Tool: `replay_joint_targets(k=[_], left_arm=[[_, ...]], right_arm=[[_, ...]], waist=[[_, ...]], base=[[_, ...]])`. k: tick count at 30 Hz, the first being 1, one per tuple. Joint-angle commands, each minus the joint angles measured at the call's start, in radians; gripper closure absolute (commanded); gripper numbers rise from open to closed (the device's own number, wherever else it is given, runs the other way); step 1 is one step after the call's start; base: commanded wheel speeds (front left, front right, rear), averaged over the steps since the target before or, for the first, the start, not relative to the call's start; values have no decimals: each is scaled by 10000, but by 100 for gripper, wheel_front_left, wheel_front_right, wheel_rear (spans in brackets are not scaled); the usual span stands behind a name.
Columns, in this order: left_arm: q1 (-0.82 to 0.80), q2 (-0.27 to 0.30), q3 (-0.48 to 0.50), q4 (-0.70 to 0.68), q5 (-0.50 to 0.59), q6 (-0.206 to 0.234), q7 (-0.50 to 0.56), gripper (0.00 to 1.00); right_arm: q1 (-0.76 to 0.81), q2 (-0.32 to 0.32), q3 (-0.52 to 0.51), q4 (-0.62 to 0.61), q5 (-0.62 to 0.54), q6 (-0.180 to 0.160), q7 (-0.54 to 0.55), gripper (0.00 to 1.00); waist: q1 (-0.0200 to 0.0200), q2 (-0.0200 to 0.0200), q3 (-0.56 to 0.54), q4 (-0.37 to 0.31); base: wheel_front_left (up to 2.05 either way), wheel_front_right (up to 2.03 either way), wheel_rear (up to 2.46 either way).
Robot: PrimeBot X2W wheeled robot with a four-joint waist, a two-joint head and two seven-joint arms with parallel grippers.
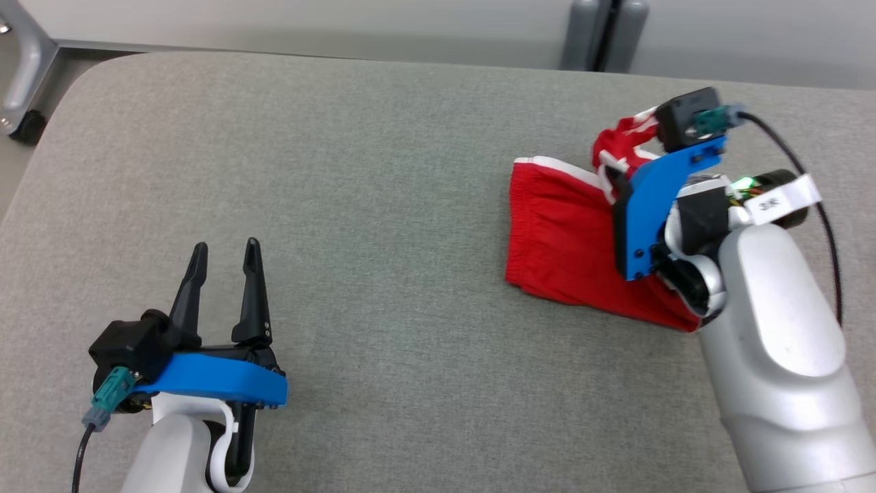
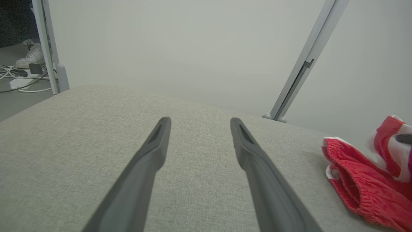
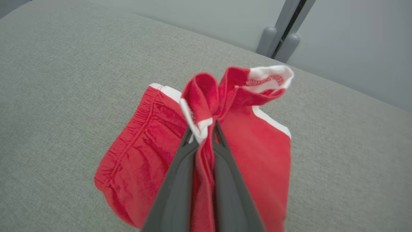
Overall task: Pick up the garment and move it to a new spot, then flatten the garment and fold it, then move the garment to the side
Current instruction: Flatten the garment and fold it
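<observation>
Left claw (image 1: 226,244): fingers apart, holding nothing, poised over the near left part of the grey cloth-covered counter (image 1: 383,205), well apart from the garment.

Red shorts (image 1: 561,233) with white trim (image 3: 270,72): lying toward the right side of the counter, nearer its far edge. Most of the cloth rests flat; one bunched hem is lifted clear.

Right claw (image 3: 206,129): fingers together, clamped on that bunched hem, with red and white folds pinched between them and spilling past the tips.

Assessment: light, thin, limp cloth. It will likely sag and drag from any single hold and keep no shape, though it should not slide readily on the woven cover. The gathered elastic waistband (image 3: 135,135) looks the firmest edge. For flattening, holds at two corners of waistband or hem would serve better than one pinch
</observation>
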Motion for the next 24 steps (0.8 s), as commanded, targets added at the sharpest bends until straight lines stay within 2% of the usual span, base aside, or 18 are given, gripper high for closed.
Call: replay_joint_targets(k=[1, 9, 10, 11, 15, 19, 24], left_arm=[[-201, -39, -38, -19, -38, -48, -41, 0], [-452, -160, -71, 130, -65, -130, -42, 0], [-463, -172, -56, 142, -61, -139, -43, 0], [-464, -180, -35, 158, -52, -155, -43, 0], [-328, -209, 94, 208, -6, -169, -43, 0], [-113, -208, 232, 241, 24, -180, -43, 0], [107, -153, 338, 261, 81, -175, -43, 0]], right_arm=[[-159, 75, 185, 260, 20, 6, 28, 100], [-633, 249, 981, 1679, 309, 6, -346, 100], [-668, 252, 1095, 1751, 476, 6, -426, 92], [-686, 252, 1203, 1830, 641, 6, -487, 0], [-626, 248, 1727, 1864, 1509, 6, -646, 0], [-363, 245, 2047, 1223, 2642, 6, -875, 0], [256, -350, 1498, -52, 2578, 6, -1462, 0]], waist=[[0, 0, 125, 182], [0, 0, 390, 665], [0, 0, 398, 688], [0, 0, 399, 700], [0, 0, 293, 622], [0, 0, 34, 427], [0, 0, -411, 106]], base=[[0, 0, 0], [0, 0, 0], [0, 0, 0], [0, 0, 0], [0, 0, 0], [0, 0, 0], [0, 0, 0]])
